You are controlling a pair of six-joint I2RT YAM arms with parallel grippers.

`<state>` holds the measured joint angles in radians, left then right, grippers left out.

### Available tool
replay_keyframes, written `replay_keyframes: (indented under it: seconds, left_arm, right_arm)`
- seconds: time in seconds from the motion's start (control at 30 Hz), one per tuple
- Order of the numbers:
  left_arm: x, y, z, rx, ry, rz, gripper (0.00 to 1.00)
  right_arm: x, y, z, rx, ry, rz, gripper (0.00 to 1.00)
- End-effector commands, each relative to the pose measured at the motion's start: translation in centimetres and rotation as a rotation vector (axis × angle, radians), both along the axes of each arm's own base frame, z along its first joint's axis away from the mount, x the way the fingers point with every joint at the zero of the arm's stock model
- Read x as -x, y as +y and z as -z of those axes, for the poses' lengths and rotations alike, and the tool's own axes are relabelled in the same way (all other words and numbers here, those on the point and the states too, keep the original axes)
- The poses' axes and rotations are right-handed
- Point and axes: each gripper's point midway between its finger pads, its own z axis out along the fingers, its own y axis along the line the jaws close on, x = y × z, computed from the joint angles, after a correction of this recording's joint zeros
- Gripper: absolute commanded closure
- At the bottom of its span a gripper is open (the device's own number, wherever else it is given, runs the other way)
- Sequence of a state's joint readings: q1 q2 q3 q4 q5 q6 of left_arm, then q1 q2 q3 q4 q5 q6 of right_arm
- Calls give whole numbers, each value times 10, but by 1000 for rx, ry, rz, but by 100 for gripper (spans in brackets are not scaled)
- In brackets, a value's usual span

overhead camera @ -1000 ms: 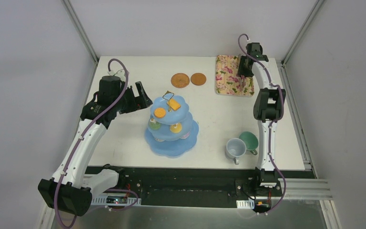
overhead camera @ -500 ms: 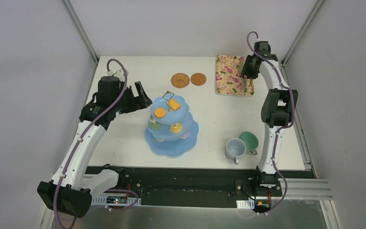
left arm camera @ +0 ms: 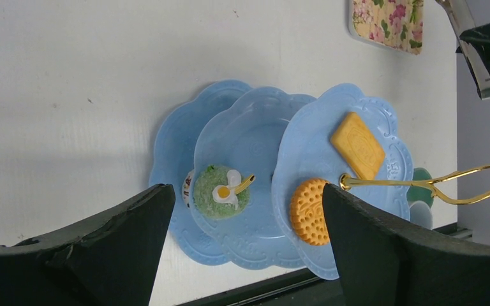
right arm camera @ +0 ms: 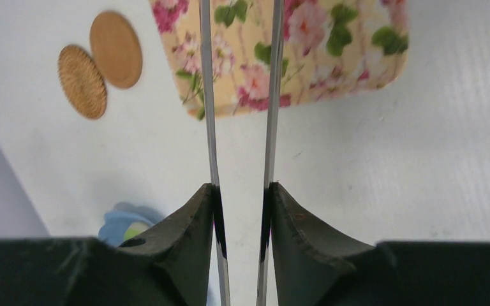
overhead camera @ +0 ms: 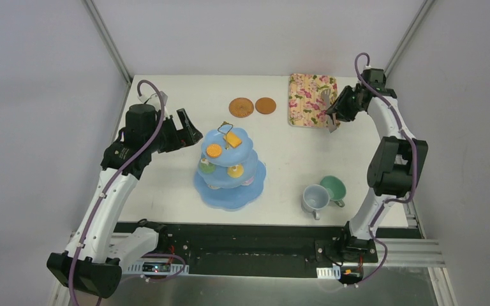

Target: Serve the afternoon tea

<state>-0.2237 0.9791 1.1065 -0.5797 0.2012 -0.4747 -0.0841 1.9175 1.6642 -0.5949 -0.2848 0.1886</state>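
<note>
The light-blue three-tier stand (overhead camera: 230, 185) stands at the middle of the table. Its top tier holds a round orange biscuit (left arm camera: 311, 211) and a rectangular one (left arm camera: 356, 145). A green donut (left arm camera: 222, 191) lies on the middle tier. My left gripper (overhead camera: 191, 127) is open and empty, just left of the stand's top tier (left arm camera: 245, 191). My right gripper (overhead camera: 337, 113) is shut on the metal tongs (overhead camera: 331, 125), held in the air by the floral tray's near right corner. The tongs' two arms (right arm camera: 207, 95) stand apart. The grey-blue cup (overhead camera: 314, 198) and green cup (overhead camera: 333, 187) sit near the front right. Two brown coasters (overhead camera: 241, 107) (overhead camera: 265, 105) lie at the back.
The floral rectangular tray (overhead camera: 306, 95) lies at the back right, also in the right wrist view (right arm camera: 293, 44). The stand has a gold loop handle (left arm camera: 446, 185) on top. Grey walls and metal frame posts enclose the table.
My right arm has risen and shifted toward the front from over the tray, carrying the tongs to the tray's right edge. My left arm has barely moved.
</note>
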Motion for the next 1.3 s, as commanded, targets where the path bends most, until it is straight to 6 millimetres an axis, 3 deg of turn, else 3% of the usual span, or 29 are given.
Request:
replay_keyframes:
  seconds: [0.0, 0.1, 0.3, 0.47, 0.7, 0.97, 1.27]
  left_arm:
    - [-1, -5, -26, 38, -83, 10, 10]
    - [0, -5, -28, 42, -87, 8, 10]
    - [3, -7, -26, 70, -80, 2, 10]
    - [5, -9, -24, 96, -72, -1, 11]
    - [2, -9, -26, 97, -77, -12, 11]
    - [5, -8, -27, 106, -71, -17, 11]
    - [6, -9, -31, 112, -76, -17, 12]
  right_arm:
    - [40, 32, -64, -188, -111, -84, 87]
    - [83, 53, -85, -283, -136, -153, 86]
    - [164, 92, -107, -393, -118, -325, 87]
    - [235, 144, -141, -472, -158, -576, 85]
    - [305, 180, -160, -489, -132, -742, 84]
    - [348, 192, -160, -421, -100, -862, 83]
    - [348, 218, -147, -268, -83, -931, 80]
